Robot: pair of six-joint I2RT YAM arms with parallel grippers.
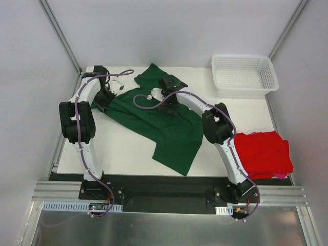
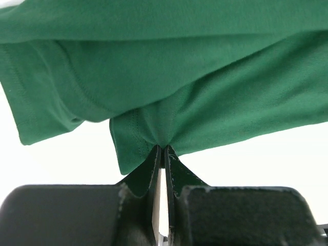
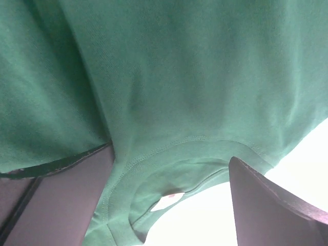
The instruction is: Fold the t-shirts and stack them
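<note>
**So: the grippers sit well apart on the green shirt, and much of it lies between them**

The green t-shirt (image 1: 171,130) lies unfolded and rumpled on the table (image 1: 118,148). Its long axis runs diagonally from far-left to near-centre, and the free tail ends just short of the near edge.

The left gripper (image 2: 163,149) is clamped tight on a stitched edge of the shirt at the far-left corner, with cloth bunching into the pinch. I can't tell whether that edge is sleeve or hem.

The right gripper (image 3: 169,205) is spread wide and holds nothing. It hangs well to the right of the left one, with the collar (image 3: 179,148) lying between its fingers (image 3: 271,205).

My read on the geometry is that the pinch and the collar are far apart, one at the left end and one toward the right, and loose cloth lies on both the far and near sides. The right arm is the nearer one to the collar. If it closes there, the two grips look far enough apart to stretch the shirt between them.

The red t-shirt (image 1: 262,154) looks already folded. It sits at the near-right, beside the right arm's base and well apart from the green one. The white mesh basket (image 1: 241,91) is at the far-right, clear of both.
</note>
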